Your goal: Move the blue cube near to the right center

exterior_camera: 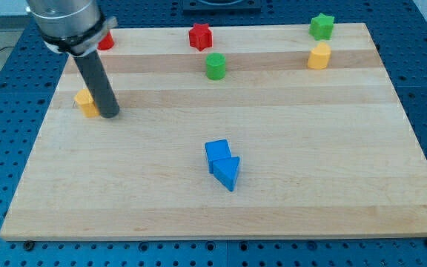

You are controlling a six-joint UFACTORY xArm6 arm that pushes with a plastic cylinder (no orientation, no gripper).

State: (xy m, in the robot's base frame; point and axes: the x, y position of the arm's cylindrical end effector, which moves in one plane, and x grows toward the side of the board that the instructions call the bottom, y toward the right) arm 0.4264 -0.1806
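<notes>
The blue cube [216,153] sits on the wooden board [332,185] a little below the middle, touching a blue triangular block [227,173] at its lower right. My tip [110,114] is at the view's left, far left of and above the blue cube, right beside a yellow block [86,102]. The rod rises up and to the left to the arm's grey end.
A red star block [200,36] and a green cylinder [215,66] lie at the top middle. A green star block [321,26] and a yellow heart-shaped block [318,56] lie at the top right. A red block [107,41] is partly hidden behind the arm.
</notes>
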